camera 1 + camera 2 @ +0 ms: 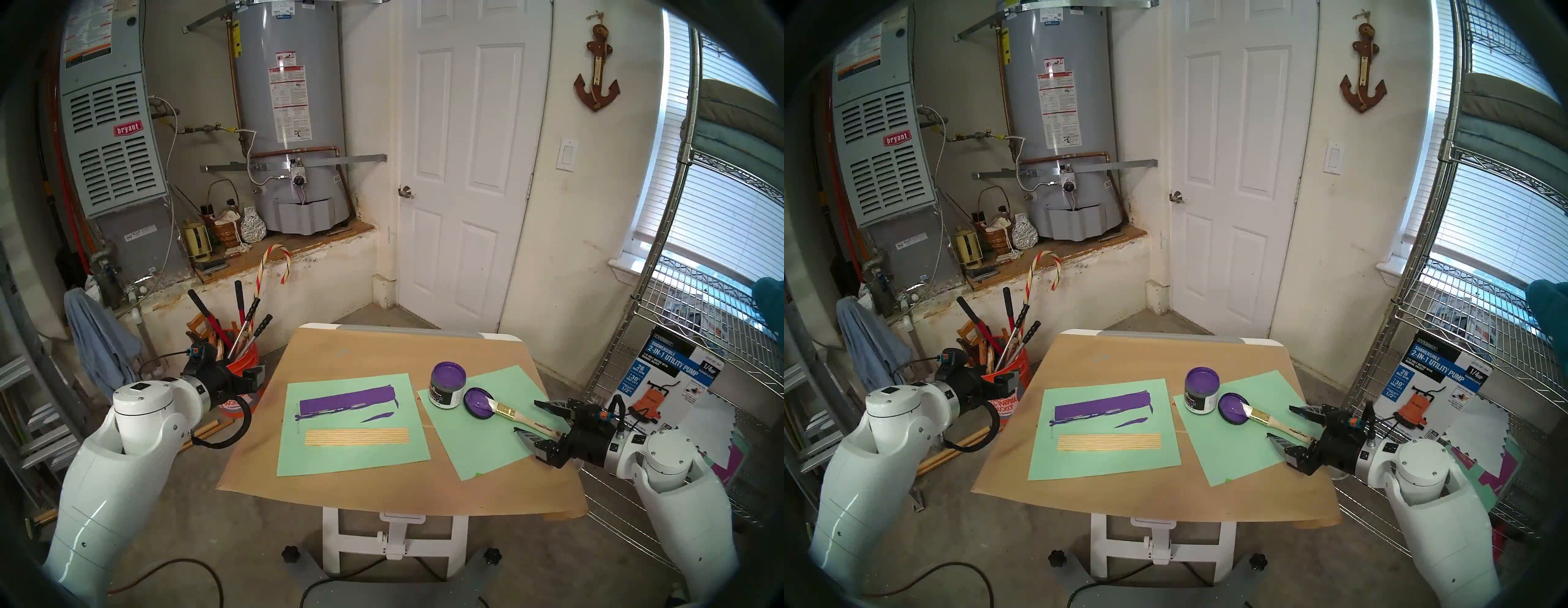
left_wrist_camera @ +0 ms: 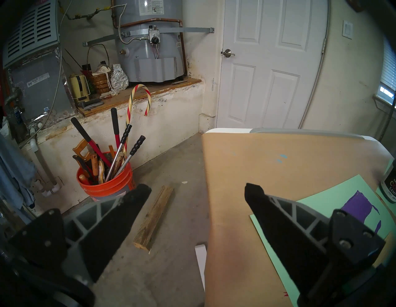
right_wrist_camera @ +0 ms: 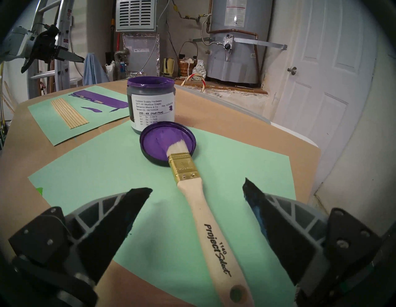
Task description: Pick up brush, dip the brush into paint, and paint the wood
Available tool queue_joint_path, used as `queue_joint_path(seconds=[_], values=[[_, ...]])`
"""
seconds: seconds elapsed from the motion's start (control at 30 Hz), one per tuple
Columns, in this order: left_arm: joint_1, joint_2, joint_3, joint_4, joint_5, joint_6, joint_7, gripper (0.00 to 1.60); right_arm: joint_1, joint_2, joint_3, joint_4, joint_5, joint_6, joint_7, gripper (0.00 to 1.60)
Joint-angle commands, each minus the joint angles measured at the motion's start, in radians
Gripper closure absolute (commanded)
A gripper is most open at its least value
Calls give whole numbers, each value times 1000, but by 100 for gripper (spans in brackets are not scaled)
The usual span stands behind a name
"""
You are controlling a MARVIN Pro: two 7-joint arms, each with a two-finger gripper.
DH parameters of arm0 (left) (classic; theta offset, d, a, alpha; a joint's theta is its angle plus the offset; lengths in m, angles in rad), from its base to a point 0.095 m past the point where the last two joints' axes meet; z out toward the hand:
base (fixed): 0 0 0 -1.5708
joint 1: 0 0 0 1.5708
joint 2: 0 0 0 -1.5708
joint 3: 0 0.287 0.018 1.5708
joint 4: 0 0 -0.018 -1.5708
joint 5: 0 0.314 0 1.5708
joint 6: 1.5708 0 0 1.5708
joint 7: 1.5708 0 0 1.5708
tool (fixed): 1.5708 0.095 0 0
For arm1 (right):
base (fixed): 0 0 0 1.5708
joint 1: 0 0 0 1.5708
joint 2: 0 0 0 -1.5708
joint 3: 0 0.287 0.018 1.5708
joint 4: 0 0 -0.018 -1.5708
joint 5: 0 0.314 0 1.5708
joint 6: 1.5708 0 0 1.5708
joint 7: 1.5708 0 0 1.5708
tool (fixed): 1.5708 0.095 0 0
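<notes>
We are holding our right gripper [image 3: 197, 188] with its jaws wide apart on either side of the paintbrush [image 3: 211, 231], gripping nothing yet. The brush is lying on the green paper sheet [image 3: 107, 171] at the table's [image 1: 339, 348] right side, its long axis running from the handle end between our jaws away to the bristles, which are resting on the purple-smeared lid [image 3: 158, 143] just beside the open jar of purple paint [image 3: 151, 103]. We are judging that closing too far back could tip the brush, dragging the lid or nudging the jar. The bare stick panel [image 1: 357, 437] is waiting on the other green sheet [image 1: 331, 463], well apart. Our left gripper [image 2: 197, 190] is hanging beside the table's left edge, jaws apart and empty
</notes>
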Motion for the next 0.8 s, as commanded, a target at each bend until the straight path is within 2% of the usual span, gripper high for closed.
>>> queue_joint_path(seconds=[0.0, 0.17, 0.63, 0.77], values=[[-4, 2, -10, -15, -2, -2, 1, 0, 14, -9, 1, -1, 16, 15, 0, 0], [-4, 2, -10, -15, -2, -2, 1, 0, 24, -10, 1, 2, 18, 26, 2, 0], [-4, 2, -9, -15, -2, -2, 1, 0, 89, -5, -58, 19, -21, 79, -7, 0], [-4, 2, -9, -15, -2, -2, 1, 0, 94, -6, -59, 18, -25, 92, -9, 10]])
